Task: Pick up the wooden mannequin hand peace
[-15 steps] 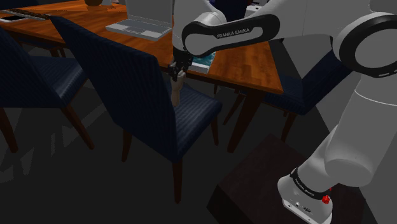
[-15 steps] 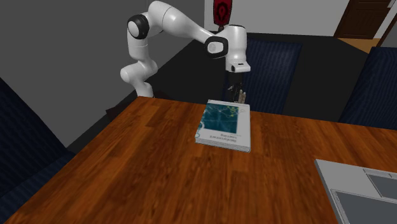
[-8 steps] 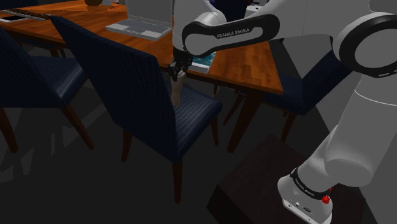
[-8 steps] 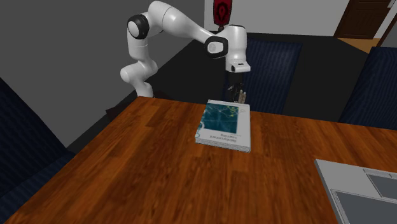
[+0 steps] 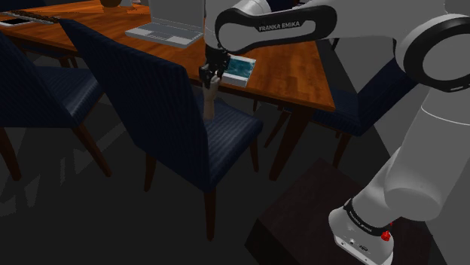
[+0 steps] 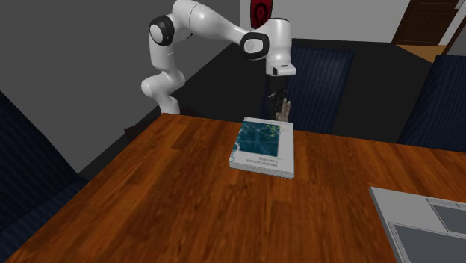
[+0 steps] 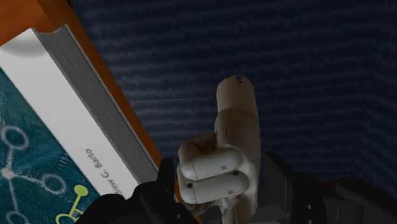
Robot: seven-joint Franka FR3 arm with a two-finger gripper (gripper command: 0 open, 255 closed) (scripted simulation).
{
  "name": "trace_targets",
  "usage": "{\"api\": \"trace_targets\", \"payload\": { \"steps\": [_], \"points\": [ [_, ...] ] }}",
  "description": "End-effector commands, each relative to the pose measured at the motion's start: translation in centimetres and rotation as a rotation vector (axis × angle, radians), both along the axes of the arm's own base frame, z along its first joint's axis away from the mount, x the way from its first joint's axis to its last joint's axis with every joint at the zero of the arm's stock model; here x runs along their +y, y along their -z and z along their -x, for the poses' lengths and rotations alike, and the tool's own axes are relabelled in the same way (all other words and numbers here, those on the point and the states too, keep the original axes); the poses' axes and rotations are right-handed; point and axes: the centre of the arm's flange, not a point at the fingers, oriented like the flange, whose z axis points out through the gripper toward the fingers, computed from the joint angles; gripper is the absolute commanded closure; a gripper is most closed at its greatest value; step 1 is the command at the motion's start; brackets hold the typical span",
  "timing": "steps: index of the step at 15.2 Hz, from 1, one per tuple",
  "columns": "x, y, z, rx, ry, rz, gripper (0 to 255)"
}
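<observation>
- You see the end effector (image 5: 213, 75) clenched on the pale tan mannequin hand (image 7: 222, 159). Its two black fingers (image 7: 153, 200) press in from either side of the curled, jointed knuckles.
- The mannequin hand hangs just beside the book (image 5: 239, 69), past the table (image 5: 294, 75) edge that the book lies against. Its wrist end points away from the end effector.
- Below the book's level, the navy chair (image 5: 226, 135) seat lies under the mannequin hand. You cannot tell whether the wrist end touches the cushion or hangs free.
- The book lies flat with its teal cover up and its white page edges toward the mannequin hand. One corner sits right at the table's rim.
- In the second exterior view, the end effector stands just behind the book's far edge, and a pale tip of the mannequin hand shows above the rim.
- A grey laptop (image 5: 166, 31) rests on the same table, well apart from the book.
</observation>
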Motion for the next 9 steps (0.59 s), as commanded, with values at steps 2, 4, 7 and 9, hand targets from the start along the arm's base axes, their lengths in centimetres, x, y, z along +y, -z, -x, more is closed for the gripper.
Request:
{"api": "trace_targets", "payload": {
  "steps": [2,4,7,9],
  "points": [
    [0.1,-1.7,0.2,0.000,0.000,0.000,255],
    [0.1,-2.8,0.2,0.000,0.000,0.000,255],
    [0.1,-4.3,0.2,0.000,0.000,0.000,255],
    [0.1,-4.4,0.2,0.000,0.000,0.000,255]
  ]
}}
